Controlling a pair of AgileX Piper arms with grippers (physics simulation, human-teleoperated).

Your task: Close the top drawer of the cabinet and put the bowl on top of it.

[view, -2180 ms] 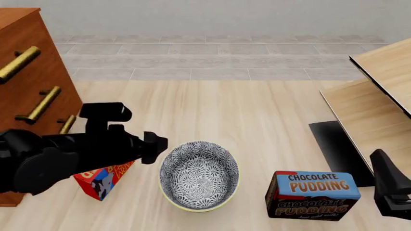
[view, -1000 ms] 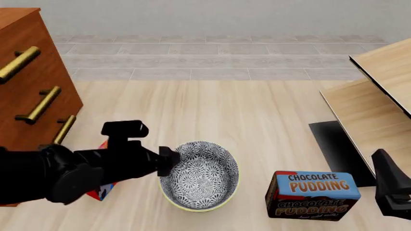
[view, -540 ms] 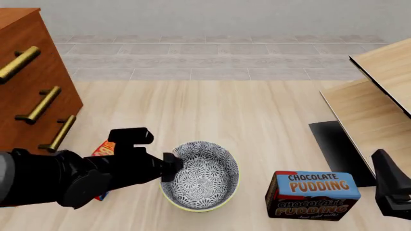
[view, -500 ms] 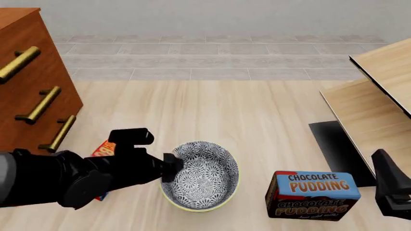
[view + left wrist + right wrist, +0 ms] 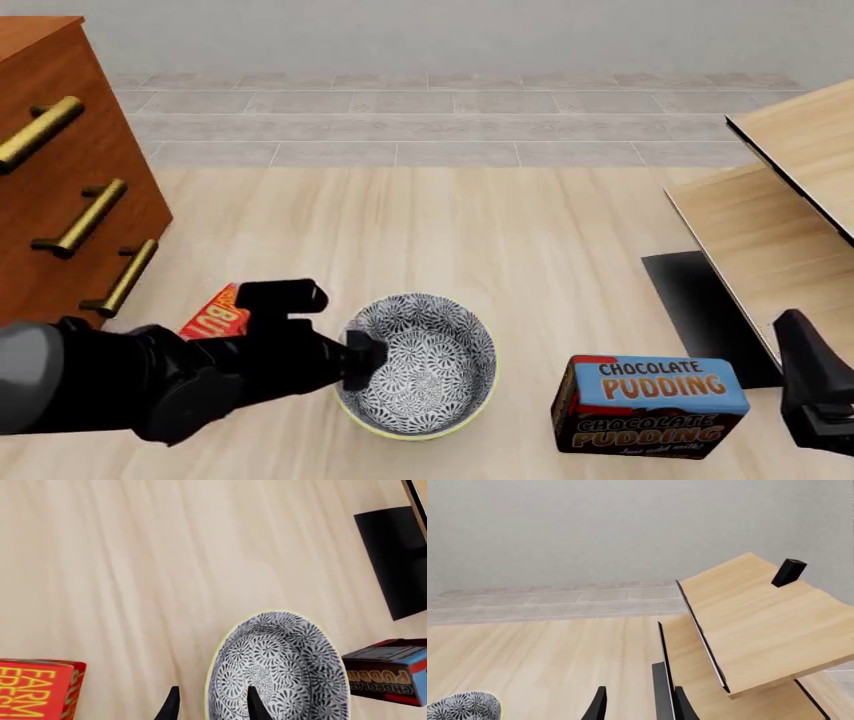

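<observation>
I've swung the left gripper (image 5: 209, 707) from beside the reddish-brown wooden cabinet (image 5: 60, 180) to the patterned grey-and-white bowl (image 5: 415, 364); its parted fingers straddle the near rim, gripping nothing yet. Top drawer (image 5: 34, 130) looks shut (front flush with the two below), so grasp, lift and placing remain.

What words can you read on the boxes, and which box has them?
"CHOCOLATE PUDDING" on the blue top of the pudding box.
"CHOCOLATE PUDDING" again on its dark front; the small line under it is too tiny to read.
"FARM" on the red box in the left wrist view; a second line begins "FRE" and is cut off.
</observation>
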